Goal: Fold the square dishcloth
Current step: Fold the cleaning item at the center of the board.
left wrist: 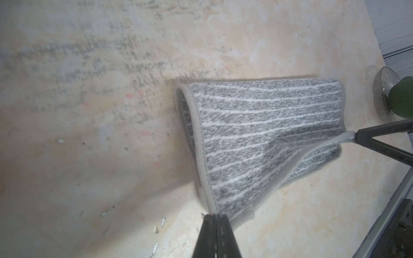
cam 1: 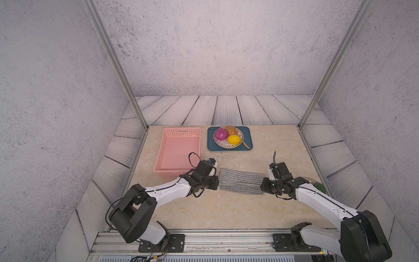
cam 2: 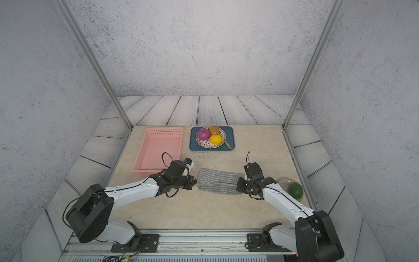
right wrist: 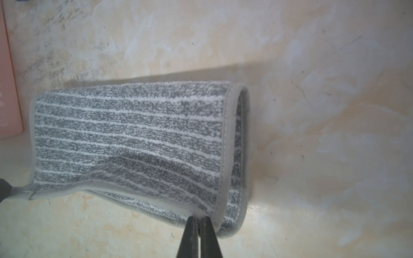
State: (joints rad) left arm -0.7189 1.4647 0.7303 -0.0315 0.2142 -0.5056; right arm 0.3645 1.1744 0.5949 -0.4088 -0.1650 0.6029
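Near the middle of the beige table, just right of the pink basket's near end, the square dishcloth lay doubled over, with its fold on the far side. The left gripper was pinched tight on the upper layer's near left corner. The right gripper was pinched on its near right corner. That edge sat slightly raised above the lower layer, which rested on the table.
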